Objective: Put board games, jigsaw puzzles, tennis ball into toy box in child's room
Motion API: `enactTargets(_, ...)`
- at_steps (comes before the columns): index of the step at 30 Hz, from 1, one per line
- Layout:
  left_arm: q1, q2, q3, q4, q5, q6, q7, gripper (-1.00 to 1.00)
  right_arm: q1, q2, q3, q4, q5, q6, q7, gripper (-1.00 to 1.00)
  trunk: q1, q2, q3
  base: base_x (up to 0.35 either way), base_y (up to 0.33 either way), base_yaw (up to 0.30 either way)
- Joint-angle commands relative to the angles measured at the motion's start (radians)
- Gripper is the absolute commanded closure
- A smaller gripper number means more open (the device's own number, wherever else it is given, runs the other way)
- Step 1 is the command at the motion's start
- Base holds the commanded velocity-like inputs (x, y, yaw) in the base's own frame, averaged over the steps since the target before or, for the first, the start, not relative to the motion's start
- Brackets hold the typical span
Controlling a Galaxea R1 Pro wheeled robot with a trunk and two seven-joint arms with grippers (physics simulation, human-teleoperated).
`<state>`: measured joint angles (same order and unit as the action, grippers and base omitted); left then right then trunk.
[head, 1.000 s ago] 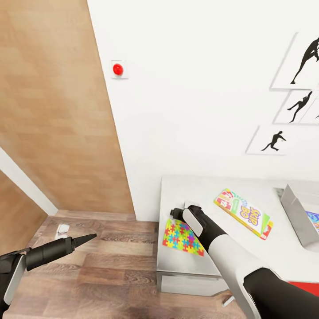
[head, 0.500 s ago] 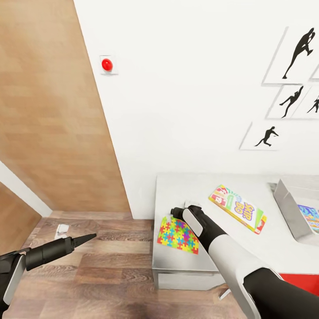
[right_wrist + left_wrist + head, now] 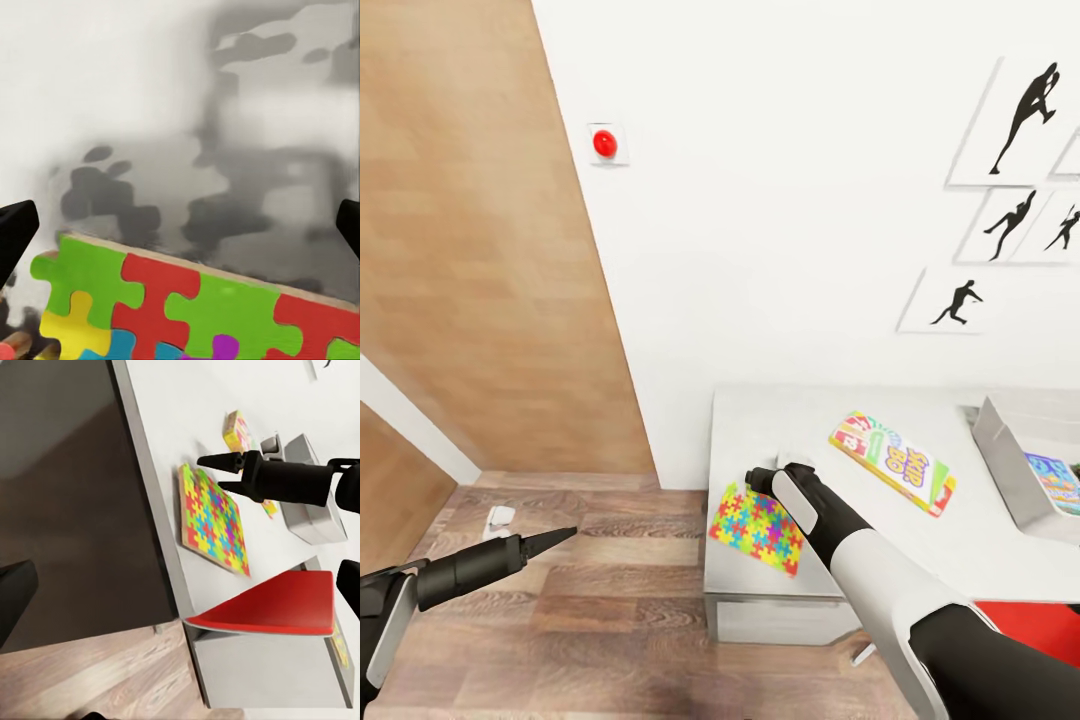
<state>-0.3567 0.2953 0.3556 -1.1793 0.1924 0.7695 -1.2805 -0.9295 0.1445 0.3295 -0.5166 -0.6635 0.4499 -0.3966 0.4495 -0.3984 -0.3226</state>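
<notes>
Our right gripper (image 3: 760, 478) hovers over the near corner of the table (image 3: 960, 540), its two fingers spread wide with nothing between them, poised at the far edge of the jigsaw puzzle (image 3: 756, 517). That puzzle lies flat, and its corner lies close to the table's end, still on the tabletop. Our left gripper (image 3: 545, 541) hangs low over the floor, well apart from the table, fingers spread wide and empty. The board game (image 3: 893, 461) lettered SKIP BO lies further along, near the toy box (image 3: 1000, 455). We judge the main risk to be a nudge: the puzzle is thin, and fingers sliding on it could push it off the edge rather than pinch it.
</notes>
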Motion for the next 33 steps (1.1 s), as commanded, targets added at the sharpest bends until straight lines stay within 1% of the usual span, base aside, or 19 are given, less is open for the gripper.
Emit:
enactTargets(1,-0.001,0.000,0.001,0.000,0.002,0.010,-0.002,-1.00,0.000,-0.001,0.005,0.000,-0.019,0.003,-0.010,-1.00,0.001,-0.002,-0.002,-0.043,0.000,0.000)
enactTargets(6,-0.001,0.000,0.001,0.000,0.002,0.011,-0.002,-1.00,0.000,0.000,0.005,0.000,-0.019,0.003,-0.010,-1.00,0.001,-0.002,-0.002,-0.018,0.016,0.000)
enactTargets(15,-0.001,0.001,0.001,0.001,0.002,0.013,-0.002,-1.00,0.000,0.000,0.005,0.000,-0.019,0.003,-0.010,-1.00,0.001,-0.002,-0.002,-0.002,0.152,0.000)
enactTargets(33,-0.001,0.001,0.001,0.001,0.002,0.013,0.000,-1.00,0.000,-0.002,0.005,0.001,-0.019,0.003,-0.010,-1.00,0.001,-0.002,-0.002,0.000,0.008,0.000)
